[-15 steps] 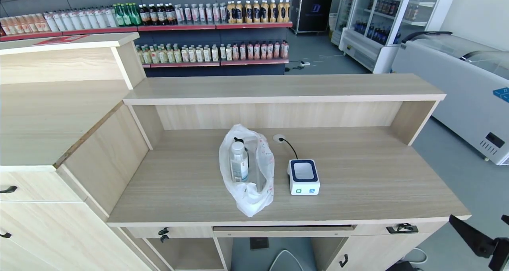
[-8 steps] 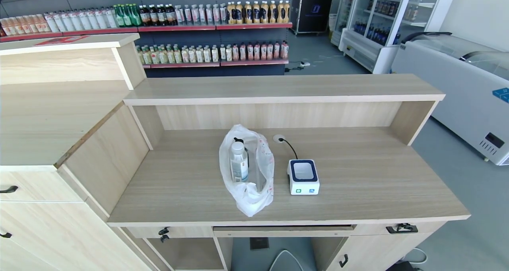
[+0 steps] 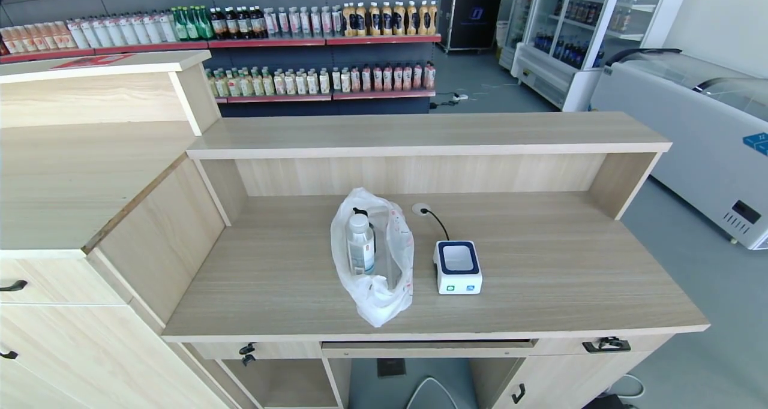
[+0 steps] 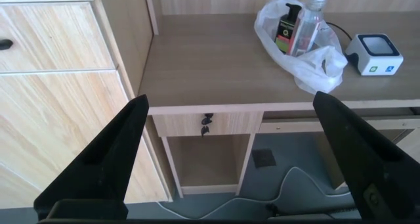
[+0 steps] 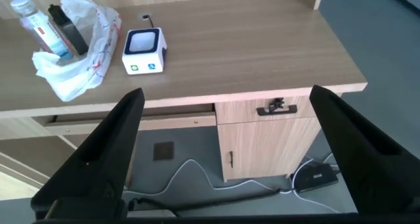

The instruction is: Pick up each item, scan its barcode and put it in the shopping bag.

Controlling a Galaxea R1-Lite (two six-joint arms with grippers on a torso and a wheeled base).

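A white plastic shopping bag (image 3: 373, 265) stands open on the wooden counter (image 3: 558, 277), left of centre. Inside it a clear bottle (image 3: 360, 246) with a white cap stands upright, with a dark item (image 3: 362, 211) behind it. Just right of the bag sits the white barcode scanner (image 3: 458, 267), its cable running back to a hole in the counter. In the left wrist view my left gripper (image 4: 230, 102) is open and holds nothing, low in front of the counter's left end, with the bag (image 4: 298, 50) beyond it. My right gripper (image 5: 226, 94) is open too, low before the counter's right front, with the scanner (image 5: 144, 51) beyond it.
A raised shelf (image 3: 420, 133) runs along the counter's back, and a taller cabinet (image 3: 72, 175) stands on the left. Drawers with black handles (image 3: 606, 345) sit under the counter's front edge. Cables lie on the floor (image 5: 197, 184) below.
One second ago the right gripper's black fingers showed at the head view's lower right corner; they have since dropped out of that view. Bag, bottle and scanner have not moved.
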